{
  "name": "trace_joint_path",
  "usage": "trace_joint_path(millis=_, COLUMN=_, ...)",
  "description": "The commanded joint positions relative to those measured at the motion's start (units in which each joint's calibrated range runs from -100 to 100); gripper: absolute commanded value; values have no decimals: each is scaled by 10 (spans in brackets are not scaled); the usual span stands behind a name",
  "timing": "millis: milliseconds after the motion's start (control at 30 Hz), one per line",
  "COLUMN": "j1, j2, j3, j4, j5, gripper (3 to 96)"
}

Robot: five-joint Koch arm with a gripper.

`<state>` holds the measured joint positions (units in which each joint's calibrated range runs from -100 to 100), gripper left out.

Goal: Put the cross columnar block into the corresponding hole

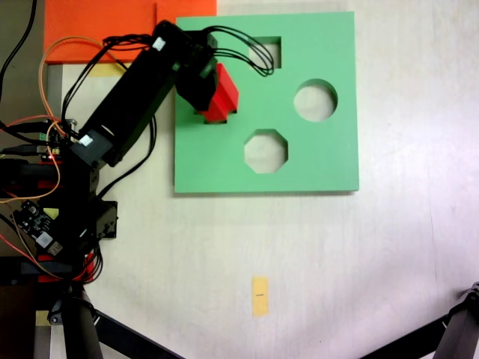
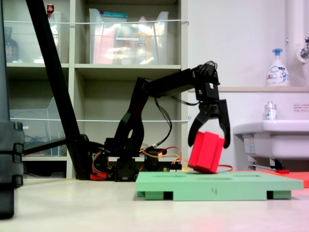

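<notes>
The cross columnar block (image 1: 223, 93) is bright red and sits between the fingers of my gripper (image 1: 208, 84), which is shut on it. It hangs over the left part of the green foam board (image 1: 329, 164). In the second exterior view the block (image 2: 206, 152) is tilted, with its lower corner at or just above the board's top face (image 2: 241, 182), and the gripper (image 2: 211, 140) clasps its upper end. The corresponding hole is almost wholly covered by the block and gripper. Only dark slivers of its edge (image 1: 201, 114) show beneath the block.
The board also has a square cutout (image 1: 271, 51), a round one (image 1: 315, 101) and an octagonal one (image 1: 265, 150). An orange sheet (image 1: 97, 22) lies at the back left. The arm's base, wires and circuit board (image 1: 34, 217) fill the first exterior view's left. A yellow tape strip (image 1: 260, 295) marks the table.
</notes>
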<state>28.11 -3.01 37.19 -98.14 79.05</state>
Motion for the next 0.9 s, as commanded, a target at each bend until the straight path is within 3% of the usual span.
trace_joint_path(millis=33, j1=6, j2=13, j3=44, j4=-19, j5=11, gripper=417)
trace_joint_path(millis=900, j1=26, j2=19, j3=44, j4=-19, j5=42, gripper=419)
